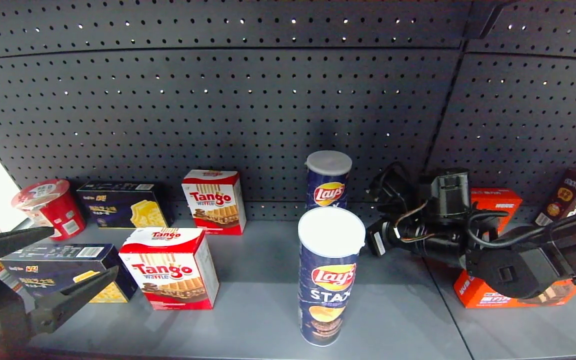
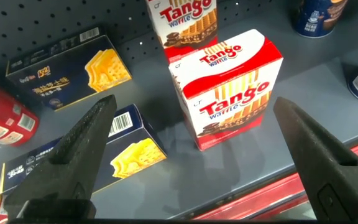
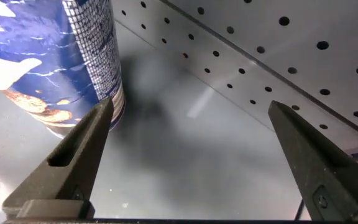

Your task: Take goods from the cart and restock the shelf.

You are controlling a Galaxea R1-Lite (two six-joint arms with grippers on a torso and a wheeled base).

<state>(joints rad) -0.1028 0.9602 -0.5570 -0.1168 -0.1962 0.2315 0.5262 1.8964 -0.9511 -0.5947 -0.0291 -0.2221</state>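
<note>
The right gripper [image 3: 188,106] sits deep in the shelf [image 1: 258,260], near the back wall. Its fingers are spread wide and hold nothing. A blue chip can [image 1: 329,180] stands upright just beside one finger, apart from it. A second chip can [image 1: 330,275] stands in front of that one, near the shelf's front edge.

The left gripper [image 2: 192,101] hangs at the front edge toward the left end. It is also spread and empty, above a wafer box [image 1: 170,267] and a dark biscuit box [image 1: 65,272].

To me this looks like the end of a placement. Next the right arm should back straight out without clipping either can, then go to the cart for more stock.
</note>
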